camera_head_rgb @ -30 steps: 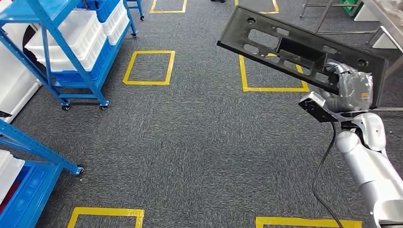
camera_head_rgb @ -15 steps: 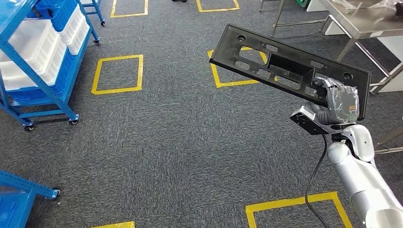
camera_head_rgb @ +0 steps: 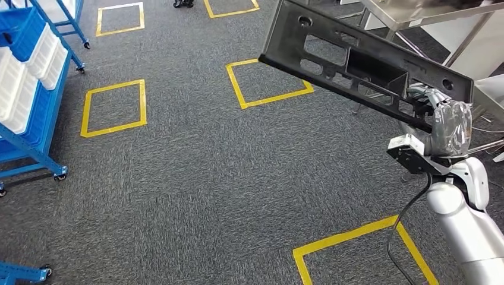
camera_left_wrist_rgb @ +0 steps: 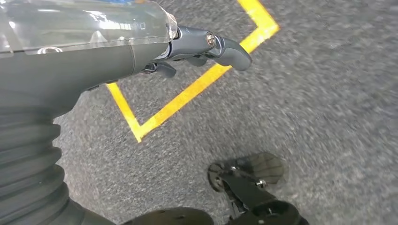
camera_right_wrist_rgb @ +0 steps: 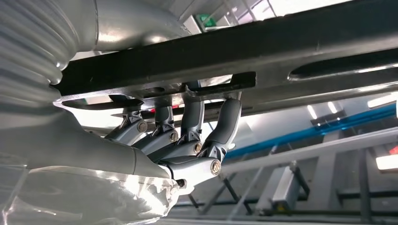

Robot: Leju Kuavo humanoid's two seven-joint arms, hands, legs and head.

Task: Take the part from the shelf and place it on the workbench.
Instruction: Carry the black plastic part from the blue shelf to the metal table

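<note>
Grey carpet (camera_head_rgb: pixel 196 178) covered the floor, marked with five yellow tape squares (camera_head_rgb: pixel 114 108). One blue wheeled shelf (camera_head_rgb: pixel 27 127) with white bins (camera_head_rgb: pixel 18 89) stood at the far left; one steel workbench (camera_head_rgb: pixel 416 12) at the upper right. One black part (camera_head_rgb: pixel 356 62), held aloft, was gripped at its near end by the right hand (camera_head_rgb: pixel 443 122), fingers (camera_right_wrist_rgb: pixel 220 126) hooked through a slot. Left hand (camera_left_wrist_rgb: pixel 141 51) hung over the carpet, holding nothing, fingers loosely apart.
</note>
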